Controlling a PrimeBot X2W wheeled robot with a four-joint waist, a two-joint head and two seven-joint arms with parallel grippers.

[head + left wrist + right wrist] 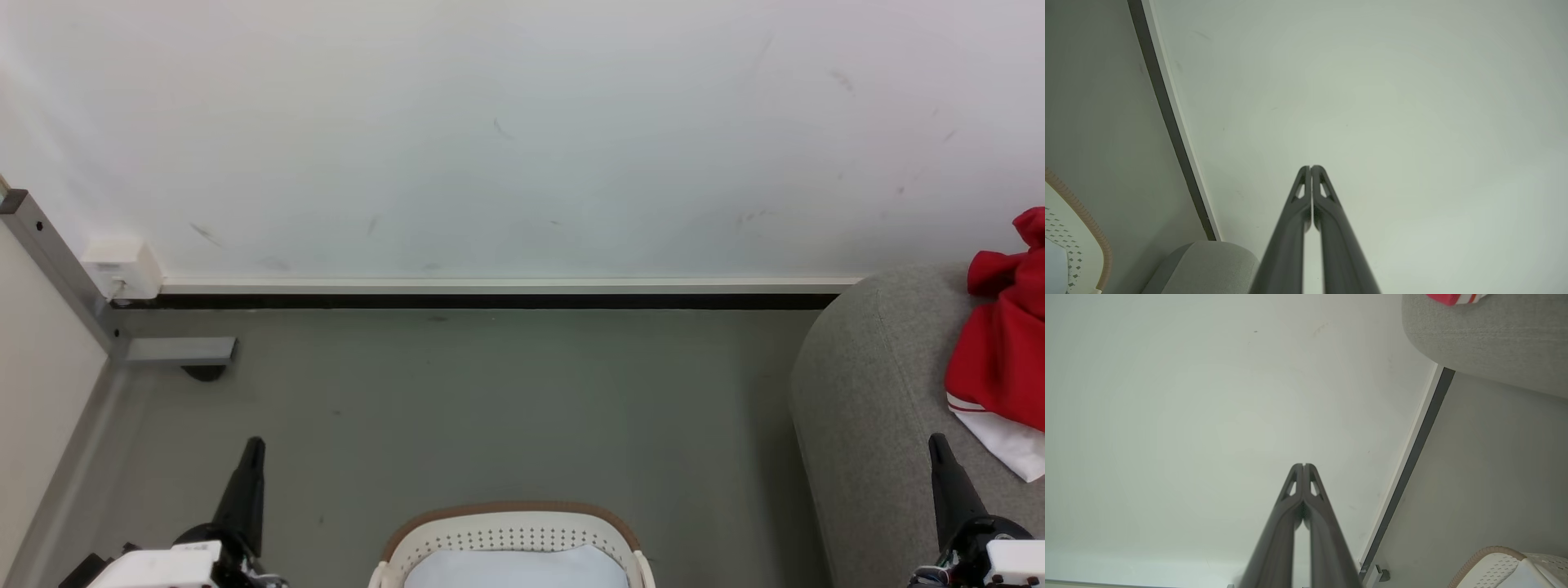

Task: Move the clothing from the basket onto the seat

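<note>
Head view, clothing: a bright red soft fabric garment with a white section edged by a thin red-and-white stripe, the clothing [1000,351], lies crumpled on top of the large light grey fabric-upholstered seat [865,408]. It sits back from the seat's rounded edge that faces the basket, and the frame cuts part of it off.
Head view, basket: the cream-white perforated plastic basket with a brown rim [510,508] stands on the grey floor [490,392], apart from the seat. It holds a pale bluish-white cloth [514,569], and no red shows inside.
Head view, end effectors: the left end effector [255,447] hangs over the floor beside the basket. The right end effector [939,445] is by the seat's rounded edge, near the white section.
Left wrist view, left end effector: the two dark fingers meet at the tips with nothing between them. They point at the pale wall [1412,102] and touch nothing.
Right wrist view, right end effector: the fingers are likewise pressed together and empty, aimed at the wall, clear of the seat.
Handling: the clothing is likely light, limp and not fragile, and it would sag and trail when lifted. A raised red fold offers a better pinch than the flat white hem.
Progress: the move looks complete.
</note>
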